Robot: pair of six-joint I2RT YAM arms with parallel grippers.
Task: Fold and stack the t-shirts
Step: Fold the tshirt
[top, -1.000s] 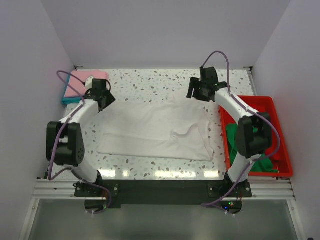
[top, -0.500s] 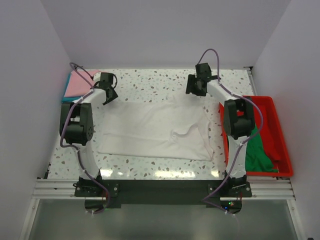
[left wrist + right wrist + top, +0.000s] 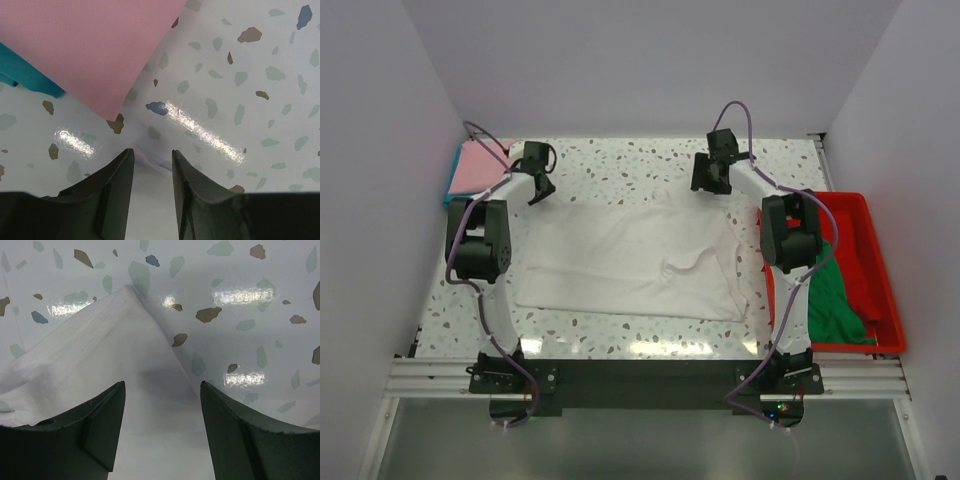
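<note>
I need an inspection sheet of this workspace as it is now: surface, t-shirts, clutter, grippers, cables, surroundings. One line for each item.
Surface: speckled table, glossy, with light reflections.
Job's things: white t-shirt spread flat in the middle; pink t-shirt folded on the teal t-shirt at the far left corner; green t-shirt bunched in the red tray at the right.
Clutter: nothing seen.
Grippers: left gripper open, white cloth edge between its fingers; right gripper open over the white shirt's far right corner.
Cables: purple cables loop above both arms.
Surroundings: plain white walls on three sides.
</note>
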